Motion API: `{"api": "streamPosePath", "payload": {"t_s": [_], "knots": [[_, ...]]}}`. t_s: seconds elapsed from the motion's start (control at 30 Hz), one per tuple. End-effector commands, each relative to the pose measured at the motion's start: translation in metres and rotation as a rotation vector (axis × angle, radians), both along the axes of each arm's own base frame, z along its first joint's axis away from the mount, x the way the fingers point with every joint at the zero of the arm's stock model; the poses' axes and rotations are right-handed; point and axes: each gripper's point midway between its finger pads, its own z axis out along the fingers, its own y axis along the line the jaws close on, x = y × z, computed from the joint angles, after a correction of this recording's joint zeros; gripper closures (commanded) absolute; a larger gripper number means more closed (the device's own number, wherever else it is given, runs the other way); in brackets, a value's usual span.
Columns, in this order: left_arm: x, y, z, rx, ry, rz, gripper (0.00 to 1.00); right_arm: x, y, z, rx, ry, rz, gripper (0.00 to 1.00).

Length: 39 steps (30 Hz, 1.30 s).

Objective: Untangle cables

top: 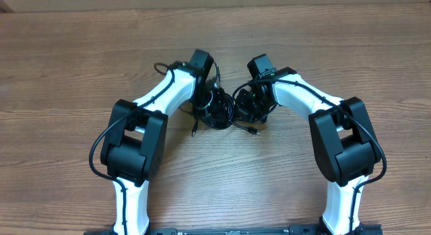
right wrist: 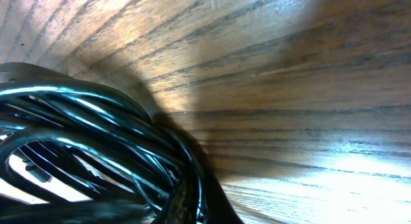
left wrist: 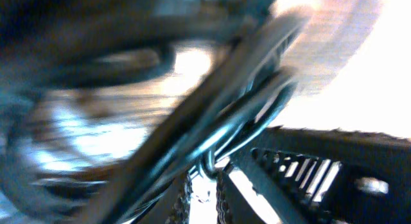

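Cables (top: pixel 222 112) sit in one dark knot between my two sets of jaws, on the wooden worktop (top: pixel 67 60). Both sets of jaws are down in the knot and near each other, the left jaws on its left side and the right jaws on its right. Two loose plug ends (top: pixel 193 132) trail out of the knot toward my base, one below each set of jaws.

In my left wrist view the cables (left wrist: pixel 244 115) run slantwise just in front of the left jaws. The picture is smeared, so I cannot tell whether those jaws are apart or together.

My right jaws are together. The cables (right wrist: pixel 96 134) are bunched close on their left, with bare worktop (right wrist: pixel 289 89) to their right. I cannot tell whether a strand is pinched.
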Motion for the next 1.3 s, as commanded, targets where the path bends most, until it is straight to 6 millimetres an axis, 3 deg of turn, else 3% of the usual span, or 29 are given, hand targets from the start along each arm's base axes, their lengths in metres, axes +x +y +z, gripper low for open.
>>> {"api": "streamPosePath", "payload": {"t_s": [0.0, 0.13, 0.33, 0.5, 0.97, 1.27], "knots": [[0.041, 0.02, 0.029, 0.161, -0.179, 0.005, 0.8, -0.009, -0.002, -0.009, -0.032, 0.014, 0.016, 0.96], [0.044, 0.016, 0.033, 0.157, -0.197, -0.002, 0.78, -0.009, -0.003, -0.009, -0.032, 0.014, 0.015, 0.96], [0.018, 0.001, 0.016, 0.175, -0.161, -0.063, 0.78, -0.008, -0.002, -0.009, -0.031, 0.011, 0.015, 0.96], [0.009, -0.009, 0.005, 0.171, -0.166, -0.088, 0.78, -0.008, -0.002, -0.009, -0.03, 0.009, 0.015, 0.96], [0.005, -0.013, -0.006, 0.201, -0.171, -0.111, 0.87, -0.008, -0.002, -0.009, -0.031, 0.011, 0.015, 0.96], [0.004, -0.01, -0.018, 0.211, -0.182, -0.108, 0.82, -0.008, -0.002, -0.009, -0.031, 0.011, 0.015, 0.96]]}}
